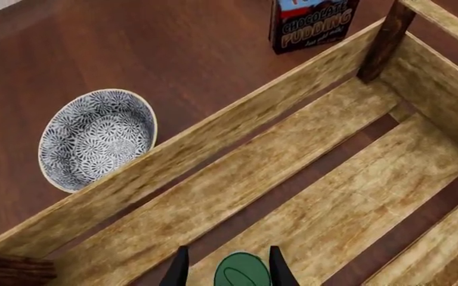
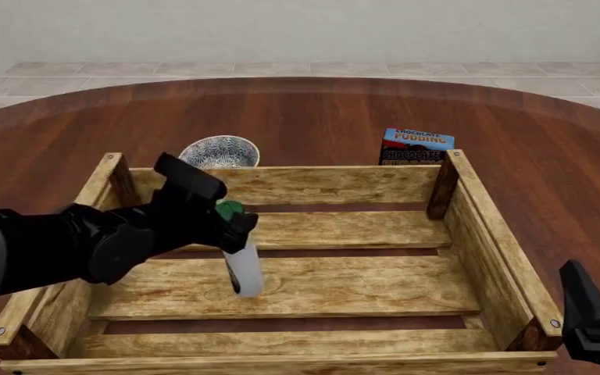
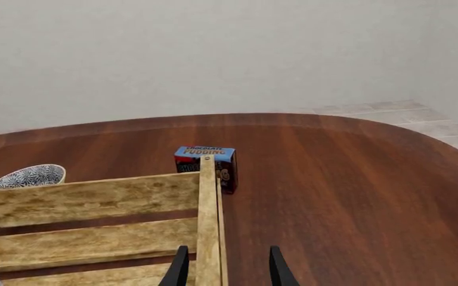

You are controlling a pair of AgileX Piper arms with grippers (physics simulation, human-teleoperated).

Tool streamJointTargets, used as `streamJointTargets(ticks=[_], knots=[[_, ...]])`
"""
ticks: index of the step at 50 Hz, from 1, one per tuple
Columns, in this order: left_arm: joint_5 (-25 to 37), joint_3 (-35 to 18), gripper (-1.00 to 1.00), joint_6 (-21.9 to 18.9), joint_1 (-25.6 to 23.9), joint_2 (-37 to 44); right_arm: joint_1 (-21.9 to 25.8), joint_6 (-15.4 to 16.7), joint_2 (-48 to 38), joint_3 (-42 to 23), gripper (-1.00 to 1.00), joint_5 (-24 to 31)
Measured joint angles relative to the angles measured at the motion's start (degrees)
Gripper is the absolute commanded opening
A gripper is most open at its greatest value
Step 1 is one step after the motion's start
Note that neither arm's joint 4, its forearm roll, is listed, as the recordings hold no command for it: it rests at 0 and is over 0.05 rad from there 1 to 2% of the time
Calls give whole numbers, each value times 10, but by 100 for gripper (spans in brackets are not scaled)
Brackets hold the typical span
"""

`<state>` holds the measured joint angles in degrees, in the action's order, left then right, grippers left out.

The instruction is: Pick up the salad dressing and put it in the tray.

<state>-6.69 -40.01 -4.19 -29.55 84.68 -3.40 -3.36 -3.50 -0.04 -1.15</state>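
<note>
Step in hand: the left gripper [image 2: 232, 223] has the bottle [image 2: 244, 269] hanging inside the tray [image 2: 326, 186], so I'd call this the placing stage, with the pick-up done
Left gripper: fingers clamped on the bottle near its green cap [image 2: 229, 208]; in the left wrist view the cap [image 1: 243, 270] sits between the two dark fingers [image 1: 176, 273]
Where the bottle is: over the left half of the tray floor, between the near and far walls, body pointing down toward the slats; whether its base touches the wood I cannot tell
Next move, as I judge it: lower until the base rests on a slat, then spread the fingers and lift straight up; best to land on a board, not over a gap between slats, or it may tip
Risk: a slim, tall bottle set upright could topple when let go
Look of the bottle: slim white body, dark green screw cap, roughly upright with a slight lean; the label I cannot make out from here
Right gripper [image 3: 224, 268]: idle at the tray's near right corner, fingers apart, just outside the right wall without holding it
Bystanders: a patterned bowl [image 2: 219, 151] just beyond the far wall on the left, and a pudding box [image 2: 417, 146] beyond the far right corner; both outside the tray and well clear of the drop
</note>
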Motion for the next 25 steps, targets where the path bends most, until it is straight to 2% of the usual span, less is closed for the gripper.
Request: streamJointTargets(ticks=[25], knots=[[8,-1,100,-11,-7,-17,-1,-2,3,0,100,2]])
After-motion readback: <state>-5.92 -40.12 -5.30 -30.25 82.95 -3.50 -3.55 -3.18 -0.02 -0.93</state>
